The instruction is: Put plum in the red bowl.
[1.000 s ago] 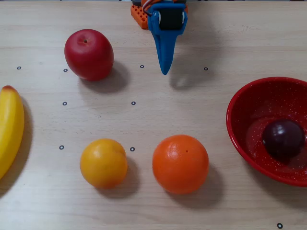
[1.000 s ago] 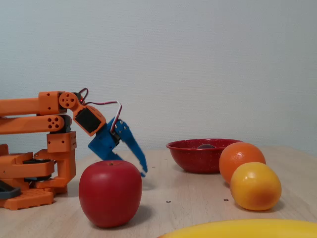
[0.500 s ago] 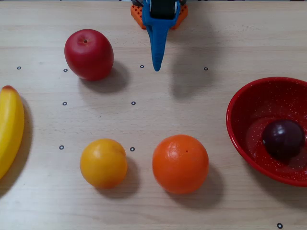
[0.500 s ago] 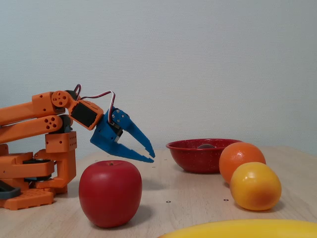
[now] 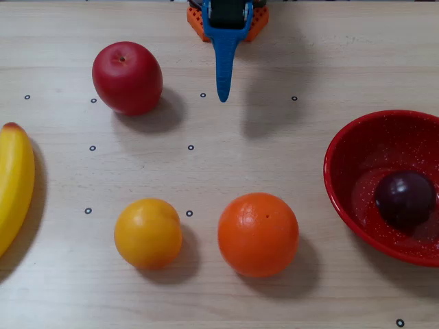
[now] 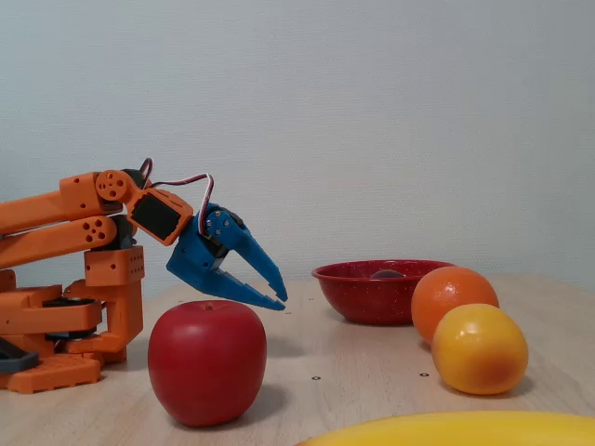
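- plum [image 5: 405, 197] sits inside the red bowl [image 5: 346, 147], right side of overhead view; task looks done
- gripper [image 6: 280, 299] empty, jaws slightly apart, tips close, held above the table near the arm base
- since a second ago it swung up and centred, now nearly still: retreat finished
- apple [image 5: 127, 77], orange [image 5: 258, 234], yellow fruit [image 5: 147, 233], banana [image 5: 14, 181] unmoved

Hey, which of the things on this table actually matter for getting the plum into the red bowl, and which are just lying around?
Part of the job:
- plum, already lying in the bowl
- red bowl
- tool, slightly open and empty, back near the arm's base

Just lying about:
- red apple
- banana
- orange
- smaller yellow-orange citrus
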You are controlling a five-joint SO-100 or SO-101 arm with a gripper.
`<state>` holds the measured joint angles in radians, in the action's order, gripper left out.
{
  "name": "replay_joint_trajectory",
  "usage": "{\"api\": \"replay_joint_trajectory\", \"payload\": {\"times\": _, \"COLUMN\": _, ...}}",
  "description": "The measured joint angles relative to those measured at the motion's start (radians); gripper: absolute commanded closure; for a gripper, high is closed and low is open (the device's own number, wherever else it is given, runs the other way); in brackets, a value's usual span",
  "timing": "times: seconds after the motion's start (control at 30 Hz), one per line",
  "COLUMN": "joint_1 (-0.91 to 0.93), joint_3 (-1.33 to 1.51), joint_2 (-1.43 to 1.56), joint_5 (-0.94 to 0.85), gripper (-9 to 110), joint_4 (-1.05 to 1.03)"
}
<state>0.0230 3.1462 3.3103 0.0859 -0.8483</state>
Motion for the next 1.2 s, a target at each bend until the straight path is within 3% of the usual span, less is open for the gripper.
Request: {"api": "replay_joint_trajectory", "payload": {"times": 1.2, "joint_1": -0.002, "joint_3": 0.000, "joint_2": 0.000, "joint_5": 0.028, "gripper": 102, "joint_4": -0.005}}
